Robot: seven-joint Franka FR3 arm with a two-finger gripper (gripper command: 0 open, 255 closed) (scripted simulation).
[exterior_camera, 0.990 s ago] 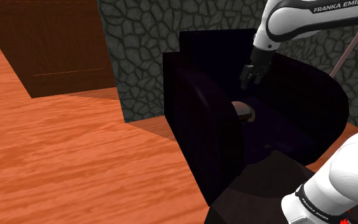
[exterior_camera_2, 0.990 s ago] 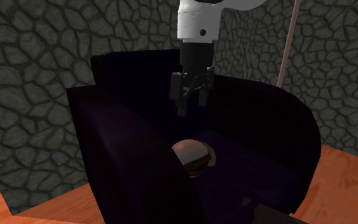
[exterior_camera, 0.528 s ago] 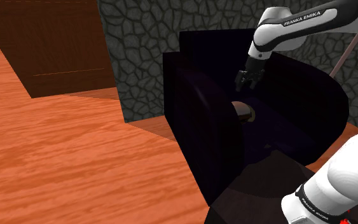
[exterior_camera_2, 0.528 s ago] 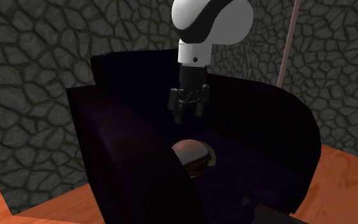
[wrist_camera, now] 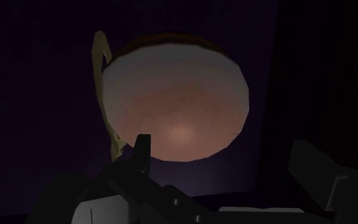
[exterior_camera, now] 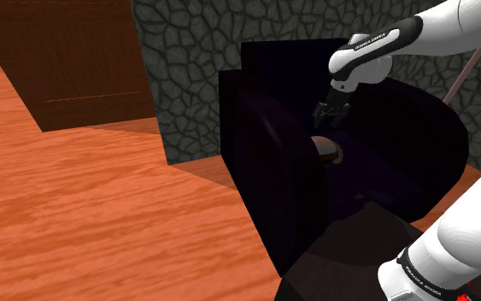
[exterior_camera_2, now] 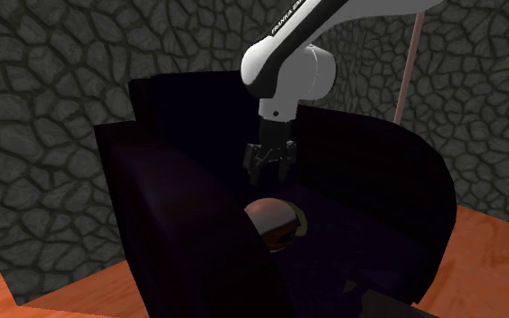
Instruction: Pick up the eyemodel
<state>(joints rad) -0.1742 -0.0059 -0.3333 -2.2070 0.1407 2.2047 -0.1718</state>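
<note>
Gripper poised right over the eye model, deep in the armchair.

The black gripper [exterior_camera_2: 268,168] hangs pointing down, its fingers [wrist_camera: 139,151] spread apart with nothing clasped, just above the eye model [exterior_camera_2: 273,222], a brownish-pink dome with a pale yellowish piece at its side, sitting on the seat of the dark armchair [exterior_camera_2: 379,181]. Tight spot: an armrest rises on one side, a second, curved one wraps the other, and the only open room is overhead and at the seat's front. The seat is so dark its surface is hard to read, and from the shoulder view the armrest cuts off part of the dome. Lettering on the white arm [exterior_camera: 362,61] reads FRANKA EMIKA. Stone wall [exterior_camera_2: 44,90] behind, wood floor [exterior_camera: 76,205] around.
</note>
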